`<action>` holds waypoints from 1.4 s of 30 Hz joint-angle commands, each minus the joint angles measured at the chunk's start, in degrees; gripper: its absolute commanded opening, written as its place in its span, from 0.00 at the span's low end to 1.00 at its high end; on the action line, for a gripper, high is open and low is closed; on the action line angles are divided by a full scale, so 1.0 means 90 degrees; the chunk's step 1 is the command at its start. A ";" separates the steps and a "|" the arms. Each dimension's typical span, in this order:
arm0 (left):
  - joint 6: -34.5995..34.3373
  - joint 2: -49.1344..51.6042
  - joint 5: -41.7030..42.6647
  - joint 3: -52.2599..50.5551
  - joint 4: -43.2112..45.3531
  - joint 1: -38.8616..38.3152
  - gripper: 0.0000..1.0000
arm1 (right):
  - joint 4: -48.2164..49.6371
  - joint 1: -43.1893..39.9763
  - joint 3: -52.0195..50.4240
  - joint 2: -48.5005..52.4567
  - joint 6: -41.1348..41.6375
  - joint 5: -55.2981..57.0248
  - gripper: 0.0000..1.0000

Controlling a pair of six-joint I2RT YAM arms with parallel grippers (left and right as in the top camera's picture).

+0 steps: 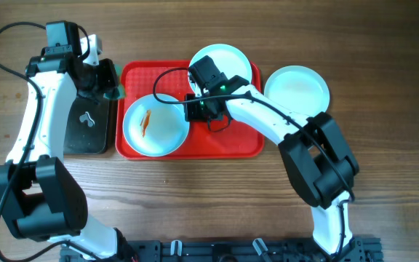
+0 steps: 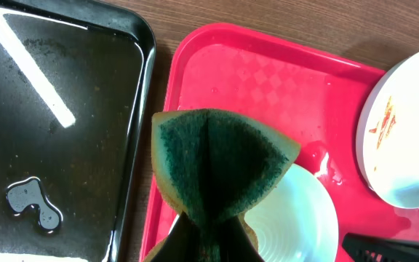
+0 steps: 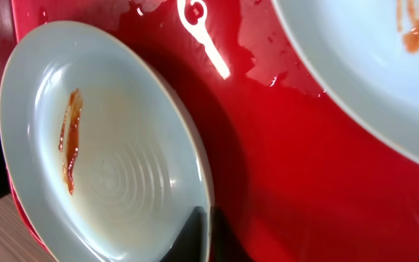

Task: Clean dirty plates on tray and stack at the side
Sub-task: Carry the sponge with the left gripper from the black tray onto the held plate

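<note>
The red tray (image 1: 238, 142) holds two plates. The front-left plate (image 1: 162, 135) has an orange smear. It also shows in the right wrist view (image 3: 115, 160) and the left wrist view (image 2: 297, 218). My right gripper (image 1: 193, 109) (image 3: 204, 233) is shut on its right rim. The back plate (image 1: 228, 58) (image 3: 369, 73) (image 2: 406, 138) also has smears. A third plate (image 1: 297, 87) lies on the table right of the tray. My left gripper (image 1: 111, 91) (image 2: 209, 236) is shut on a green-and-yellow sponge (image 2: 217, 160) over the tray's left edge (image 2: 173, 145).
A black tray (image 1: 86, 135) (image 2: 64, 87) with a small puddle of water lies left of the red tray. The red tray's surface is wet in spots (image 3: 268, 65). A black rail (image 1: 231, 251) runs along the table's front edge.
</note>
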 commanded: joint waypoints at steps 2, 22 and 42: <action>0.0126 -0.0041 0.0151 0.0034 -0.0078 -0.0058 0.04 | -0.0114 -0.0056 0.0070 0.0109 -0.0321 -0.0386 0.41; 0.0124 0.0036 0.0335 -0.0097 -0.0160 -0.0267 0.04 | -0.0153 0.0172 -0.0024 0.0444 0.1095 -0.0226 0.18; 0.0124 0.0299 0.0340 -0.0097 -0.0189 -0.0267 0.04 | 0.0476 -0.0211 0.0044 0.0585 0.0614 -0.0338 0.04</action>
